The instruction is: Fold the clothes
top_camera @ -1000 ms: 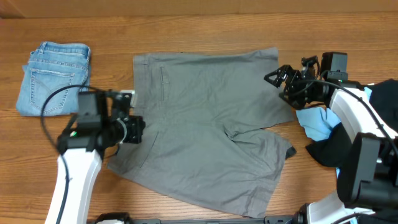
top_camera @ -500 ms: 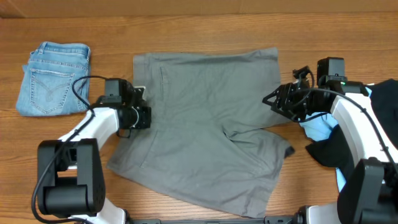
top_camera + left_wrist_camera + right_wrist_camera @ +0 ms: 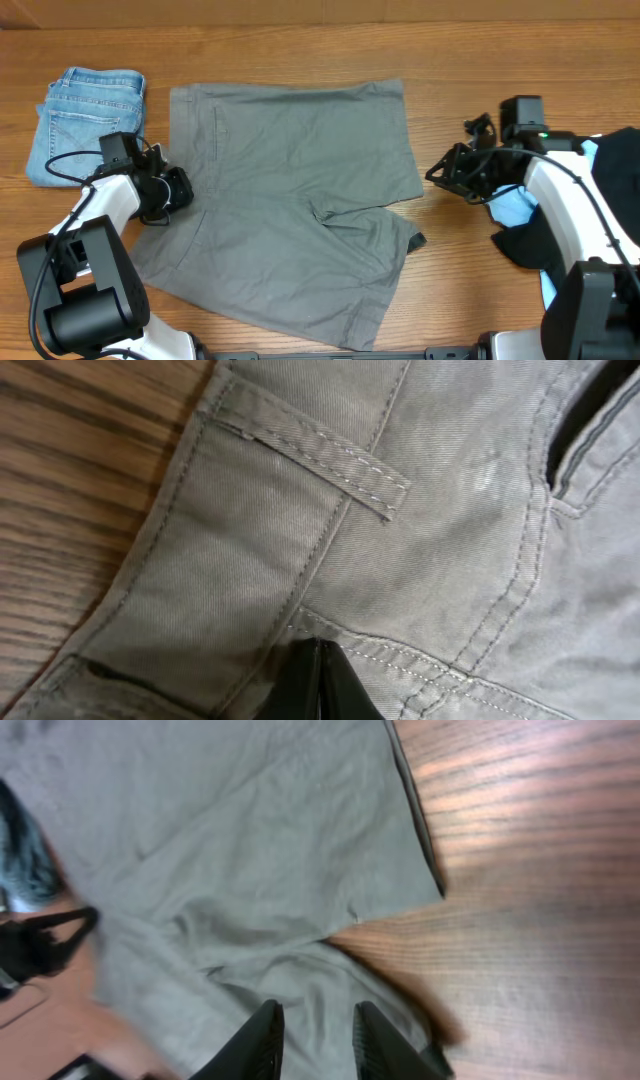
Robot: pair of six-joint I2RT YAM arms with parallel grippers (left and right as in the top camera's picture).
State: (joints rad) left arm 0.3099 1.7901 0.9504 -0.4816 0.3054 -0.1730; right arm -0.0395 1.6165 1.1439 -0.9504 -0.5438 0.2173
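The grey shorts (image 3: 290,200) lie spread on the surface (image 3: 500,50), waistband (image 3: 200,590) to the left and legs to the right. The left jaws are clamped on the waistband beside a belt loop (image 3: 300,460). The right jaws stand narrow and empty, just beside the upper leg's hem (image 3: 413,160). To straighten the shorts well, hold the waistband low and pull evenly so the cloth slides flat. The right jaws should pinch a hem corner before any fold.
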